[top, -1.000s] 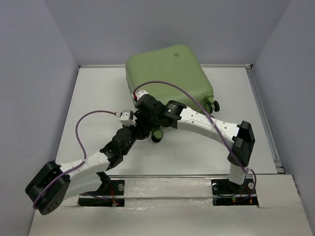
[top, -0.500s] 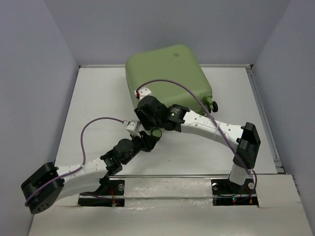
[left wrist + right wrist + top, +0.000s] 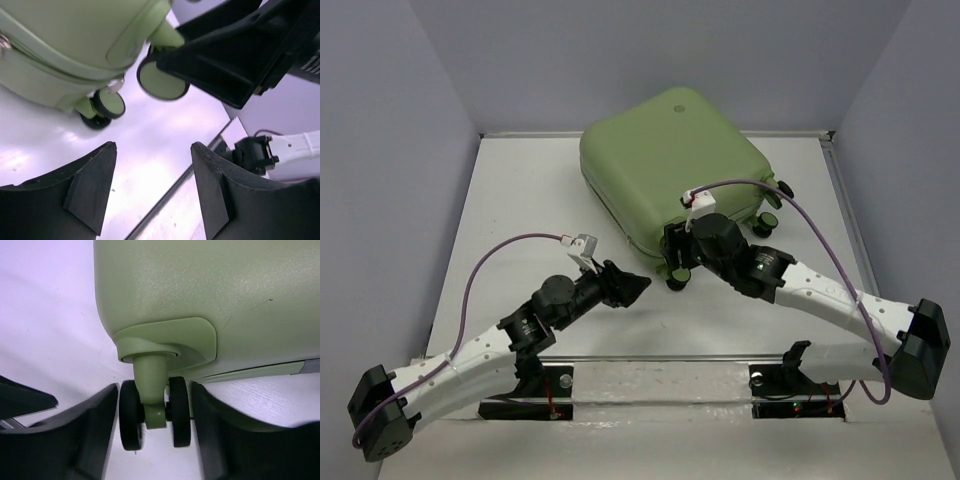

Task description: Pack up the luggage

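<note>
The luggage (image 3: 665, 160), a pale sage-green hard-shell suitcase, lies closed and flat at the back centre of the table, its round emblem (image 3: 682, 107) facing up. My right gripper (image 3: 675, 262) is at its near corner. In the right wrist view the right gripper (image 3: 154, 390) is open around a green-and-black caster wheel (image 3: 152, 412), one finger on each side. My left gripper (image 3: 635, 285) is open and empty, just left of that corner and above the table. In the left wrist view the left gripper (image 3: 153, 147) has only table between its fingers, with the luggage (image 3: 60, 40) and two casters (image 3: 162, 80) beyond.
Two more casters (image 3: 767, 222) stick out on the luggage's right side. Grey walls enclose the table on the left, back and right. A raised rail (image 3: 850, 230) runs along the right edge and a metal strip (image 3: 660, 357) along the near edge.
The luggage has swung round and shifted right, so a wheeled corner now points toward me. My right arm has moved right with the caster. My left gripper has drawn back toward the near side.
</note>
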